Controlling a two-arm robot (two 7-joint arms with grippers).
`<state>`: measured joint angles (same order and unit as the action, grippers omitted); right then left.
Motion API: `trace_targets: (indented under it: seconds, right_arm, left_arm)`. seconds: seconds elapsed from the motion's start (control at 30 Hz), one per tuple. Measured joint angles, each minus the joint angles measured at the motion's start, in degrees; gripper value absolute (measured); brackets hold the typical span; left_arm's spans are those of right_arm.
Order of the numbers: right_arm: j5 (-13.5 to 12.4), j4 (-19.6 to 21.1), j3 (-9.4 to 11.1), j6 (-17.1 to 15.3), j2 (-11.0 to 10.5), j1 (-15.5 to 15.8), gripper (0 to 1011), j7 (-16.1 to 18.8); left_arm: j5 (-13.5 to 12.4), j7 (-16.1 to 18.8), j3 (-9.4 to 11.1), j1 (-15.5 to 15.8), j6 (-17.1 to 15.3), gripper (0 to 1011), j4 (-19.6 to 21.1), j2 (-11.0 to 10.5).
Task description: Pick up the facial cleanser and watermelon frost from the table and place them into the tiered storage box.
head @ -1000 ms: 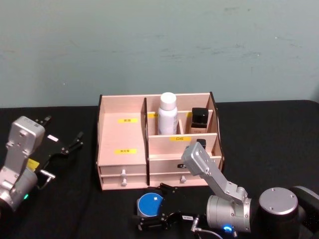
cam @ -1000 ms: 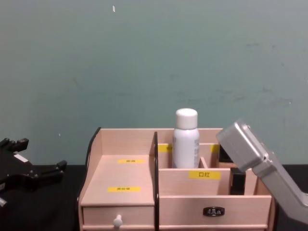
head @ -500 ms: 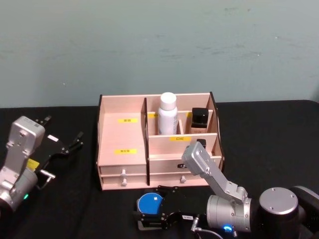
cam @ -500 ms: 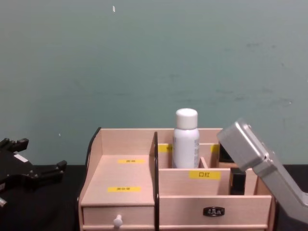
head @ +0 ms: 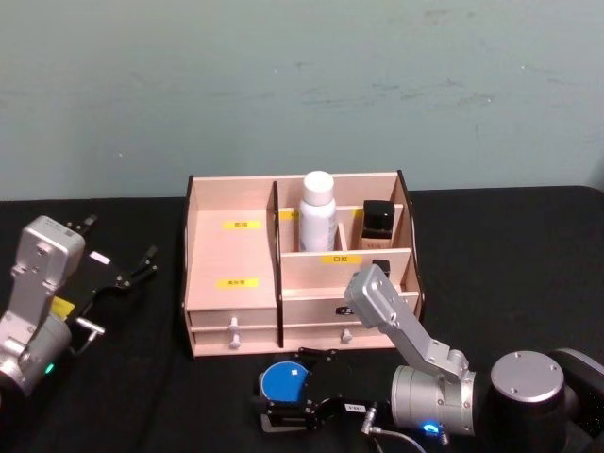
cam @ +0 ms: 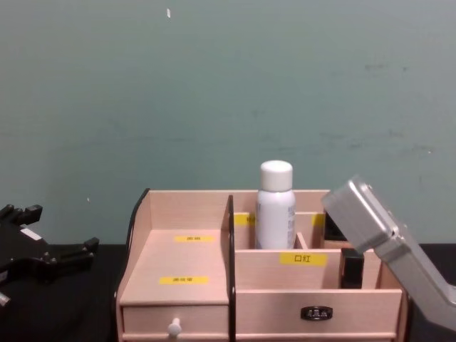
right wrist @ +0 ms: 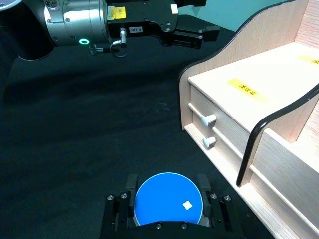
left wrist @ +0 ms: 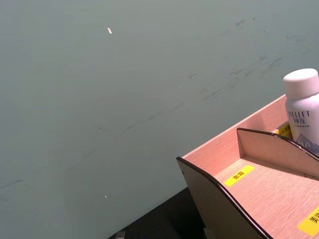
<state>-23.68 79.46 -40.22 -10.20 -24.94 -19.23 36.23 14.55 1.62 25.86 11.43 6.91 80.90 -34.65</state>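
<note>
Though half hidden between the right gripper's (right wrist: 168, 220) fingers (right wrist: 116, 215), a blue-lidded tin (right wrist: 168, 198).

The right arm's grey metal link (cam: 385, 239) is blocking the right end of the wide pale-wood tiered storage box (cam: 189, 260), with a small black bottle (cam: 350, 268) peeking out behind it. The chest view's bottom edge is cutting through the drawers (cam: 174, 318). In the head view the yellow labels (head: 242, 226) are coming out too tiny to read. The right end effector (right wrist: 168, 208) is clamping a round blue-lidded container (right wrist: 167, 196), hiding its sides. The white plastic bottle (left wrist: 303, 109) is running off the left wrist view's edge.
</note>
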Motion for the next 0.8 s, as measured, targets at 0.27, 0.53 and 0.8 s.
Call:
trace_targets:
  seconds: [0.27,0.53,0.8]
  right_arm:
    - [-0.46,-0.22,0.24,0.53,0.11,0.23,735,0.27]
    - [-1.35,0.56,0.73,1.44,0.67,0.04,735,0.79]
    - [-1.51,2.35,0.73,1.29,1.54,-1.00,735,0.03]
  left_arm:
    - [0.00,0.00,0.00,0.00,0.00,1010,0.00,0.00]
    - [0.00,0.00,0.00,0.00,0.00,1010,0.00,0.00]
    - [0.00,0.00,0.00,0.00,0.00,1010,0.00,0.00]
